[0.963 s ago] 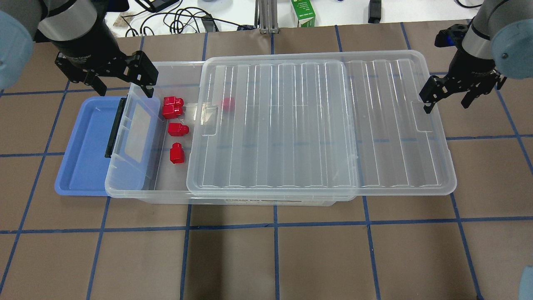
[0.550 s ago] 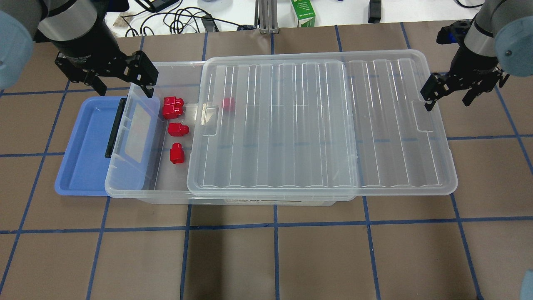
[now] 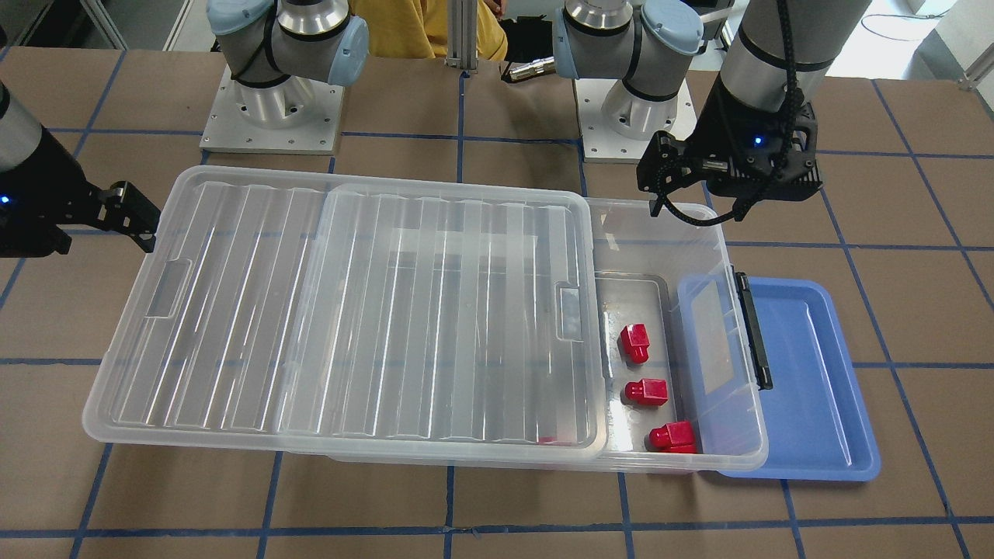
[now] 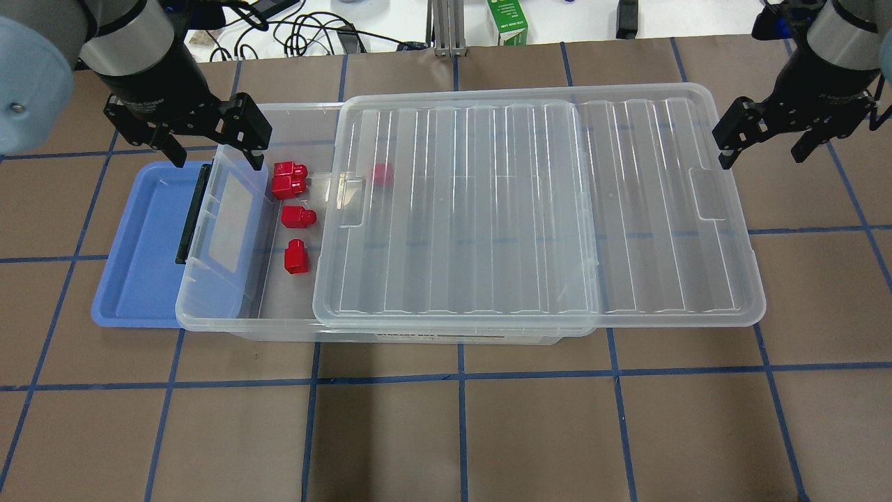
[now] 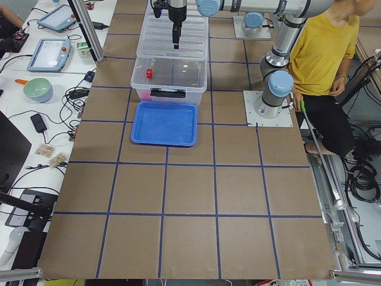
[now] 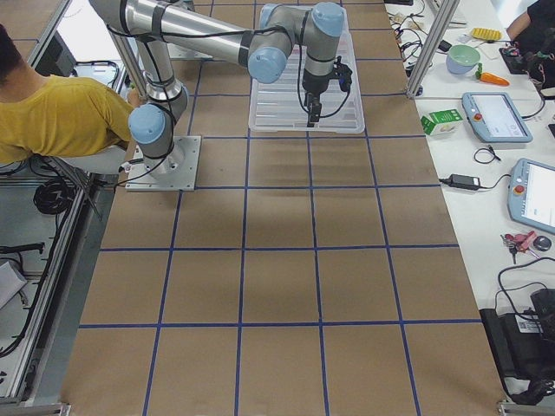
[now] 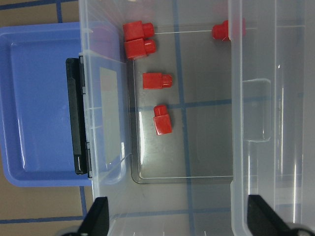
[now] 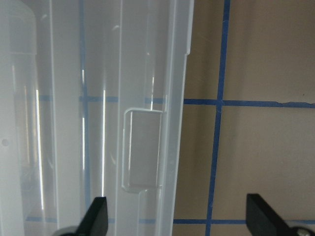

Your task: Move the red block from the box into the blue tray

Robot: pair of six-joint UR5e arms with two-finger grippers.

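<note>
Several red blocks lie in the uncovered left end of the clear box (image 4: pixel 293 115): a pair (image 4: pixel 288 177) (image 7: pixel 139 40), one (image 4: pixel 298 217) (image 7: pixel 157 80) and one (image 4: pixel 295 256) (image 7: pixel 162 119). Another red block (image 4: pixel 381 173) shows through the lid (image 4: pixel 529 209), which is slid to the right. The blue tray (image 4: pixel 139 244) (image 7: pixel 39 98) lies against the box's left end, empty. My left gripper (image 4: pixel 214 148) (image 7: pixel 179 223) is open above the box's far left corner. My right gripper (image 4: pixel 763 143) (image 8: pixel 179 223) is open above the lid's right edge, holding nothing.
The box's black latch (image 4: pixel 191 213) faces the tray. The lid overhangs the box to the right, with a handle recess (image 8: pixel 142 150) there. A green carton (image 4: pixel 507 21) and cables (image 4: pixel 300 31) lie beyond the table's far edge. A person in yellow (image 5: pixel 321 53) stands behind the robot.
My right gripper has risen, away from the lid's edge. My left gripper has stayed in place. Blocks, box and tray have not moved.
</note>
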